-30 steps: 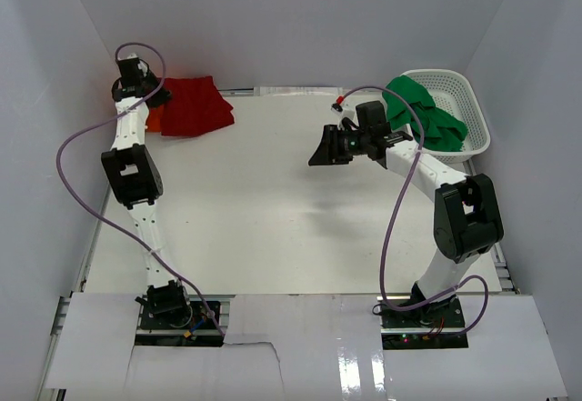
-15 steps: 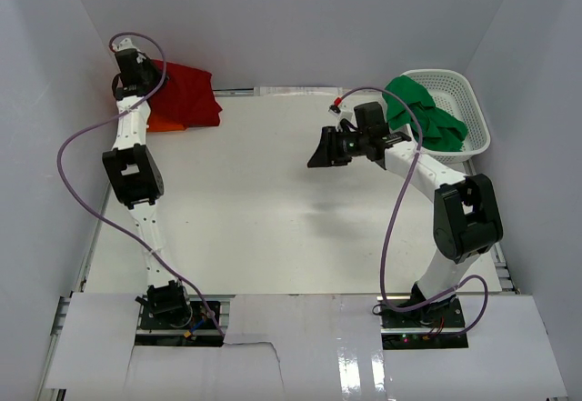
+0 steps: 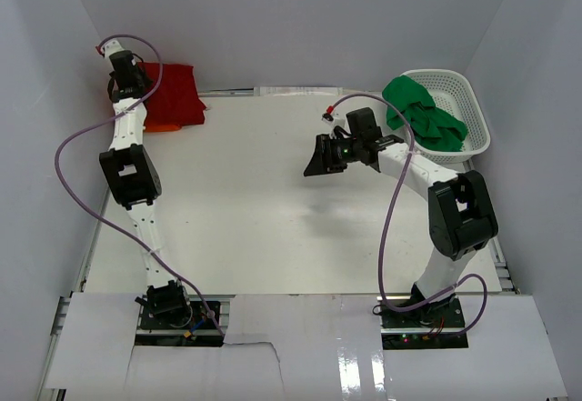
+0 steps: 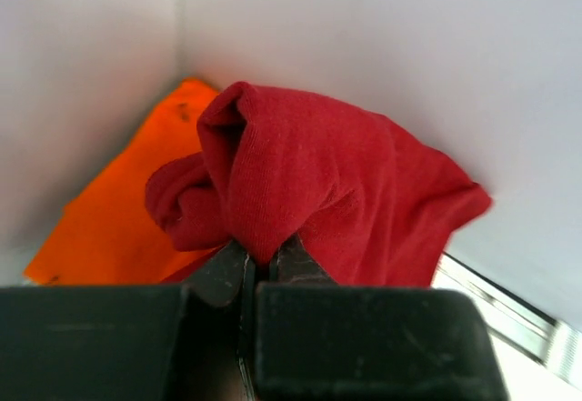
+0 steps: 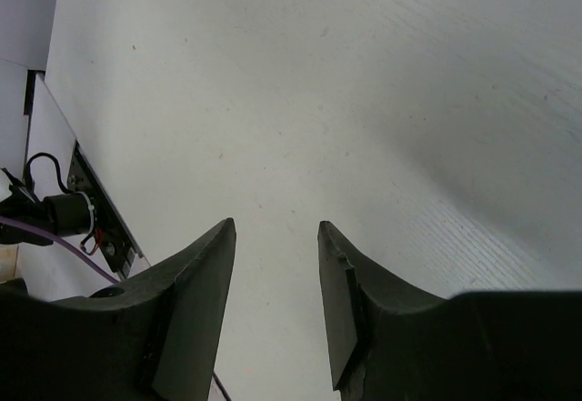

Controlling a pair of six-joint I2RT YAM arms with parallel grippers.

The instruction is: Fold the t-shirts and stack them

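Observation:
A dark red t-shirt is bunched at the far left corner, lying over a flat bright orange t-shirt. In the left wrist view the red t-shirt hangs in folds from my left gripper, which is shut on a pinch of its cloth, with the orange t-shirt beneath against the wall. My left gripper sits by the back wall. A green t-shirt lies heaped in the basket. My right gripper hovers open over bare table, nothing between its fingers.
A white lattice basket stands at the far right against the wall. White walls close in the table on three sides. The arm bases and cables sit at the near edge.
My left gripper has pulled the red t-shirt back and left toward the corner, over the orange one. The right gripper has drifted slightly toward the near edge.

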